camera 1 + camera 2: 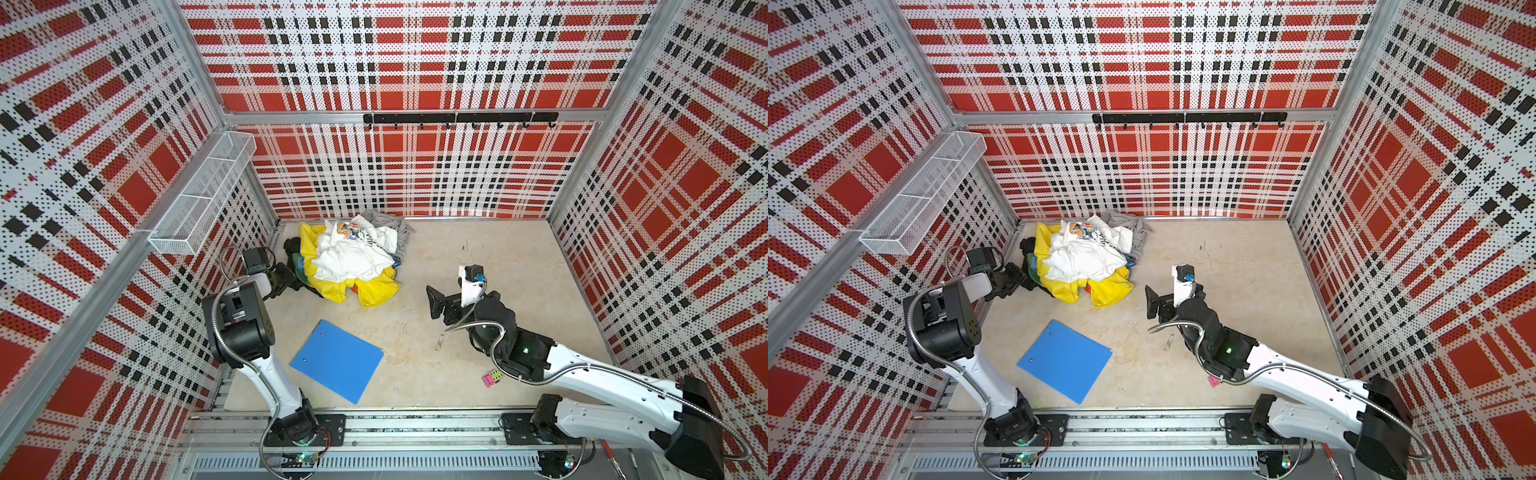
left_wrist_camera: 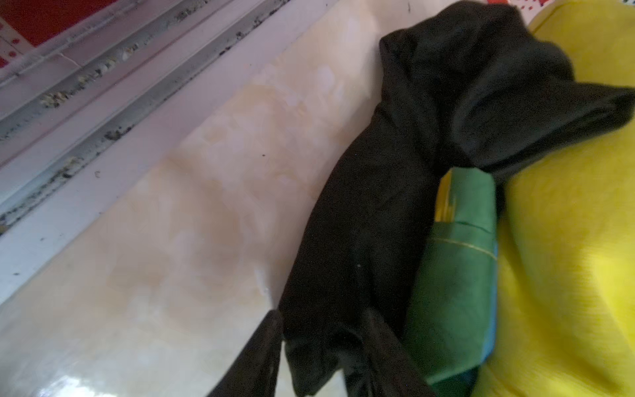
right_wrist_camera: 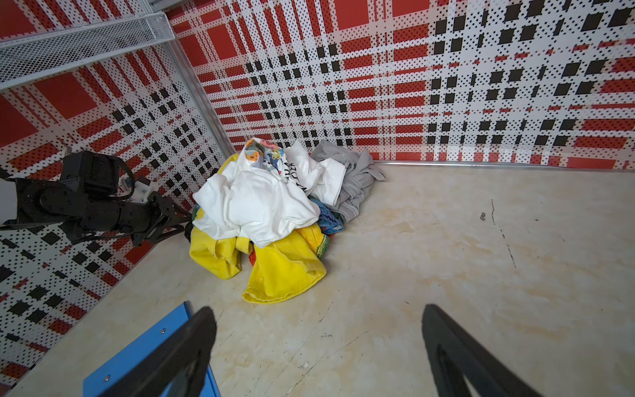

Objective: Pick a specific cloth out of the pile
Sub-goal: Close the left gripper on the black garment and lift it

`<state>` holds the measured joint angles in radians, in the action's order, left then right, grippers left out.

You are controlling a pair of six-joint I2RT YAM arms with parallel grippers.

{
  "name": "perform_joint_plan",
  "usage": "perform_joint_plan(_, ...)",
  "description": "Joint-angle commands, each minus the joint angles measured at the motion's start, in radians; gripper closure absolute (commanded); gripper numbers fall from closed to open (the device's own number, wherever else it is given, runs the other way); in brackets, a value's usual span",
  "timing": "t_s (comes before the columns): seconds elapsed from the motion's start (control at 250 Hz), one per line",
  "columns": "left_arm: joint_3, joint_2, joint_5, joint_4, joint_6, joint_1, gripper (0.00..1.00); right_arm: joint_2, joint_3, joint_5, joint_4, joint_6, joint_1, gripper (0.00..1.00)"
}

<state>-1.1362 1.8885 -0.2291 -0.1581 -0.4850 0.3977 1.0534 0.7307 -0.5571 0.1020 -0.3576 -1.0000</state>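
Cloth (image 2: 371, 220) bunched between fingers (image 2: 259, 357) of left gripper (image 2: 323, 318)

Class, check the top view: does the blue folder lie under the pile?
No, the folder lies uncovered, clear of the pile.

The pile (image 1: 351, 257) of white, yellow and grey garments sits heaped at the far left; the cloth (image 2: 378, 223), plain black and crumpled, lies along its left edge, partly tucked under it
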Motion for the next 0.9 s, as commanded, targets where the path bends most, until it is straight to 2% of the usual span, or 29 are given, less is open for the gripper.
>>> perform_joint_plan(0.0, -0.033, 0.025, 0.017, -0.012, 0.010, 0.000, 0.59, 0.002, -0.013, -0.021, 0.016, -0.022, -0.003, 0.00)
perform_joint_plan(0.18, -0.046, 0.052, 0.018, -0.015, 0.018, -0.001, 0.61, -0.007, -0.021, -0.030, 0.014, -0.032, -0.003, 0.00)
perform_joint_plan(0.264, -0.045, 0.057, 0.020, -0.012, 0.011, 0.000, 0.70, -0.007, -0.020, -0.031, 0.012, -0.032, -0.004, 0.00)
perform_joint_plan(0.46, -0.031, 0.024, 0.023, 0.002, -0.002, -0.007, 0.85, -0.006, -0.016, -0.028, 0.002, -0.033, -0.004, 0.00)
perform_joint_plan(0.616, -0.002, -0.042, 0.035, 0.011, -0.025, -0.009, 0.95, -0.007, -0.018, -0.017, 0.003, -0.043, -0.005, 0.00)
perform_joint_plan(0.892, 0.101, -0.222, 0.076, 0.058, -0.075, 0.011, 1.00, -0.006, -0.019, -0.015, -0.010, -0.049, -0.007, 0.00)
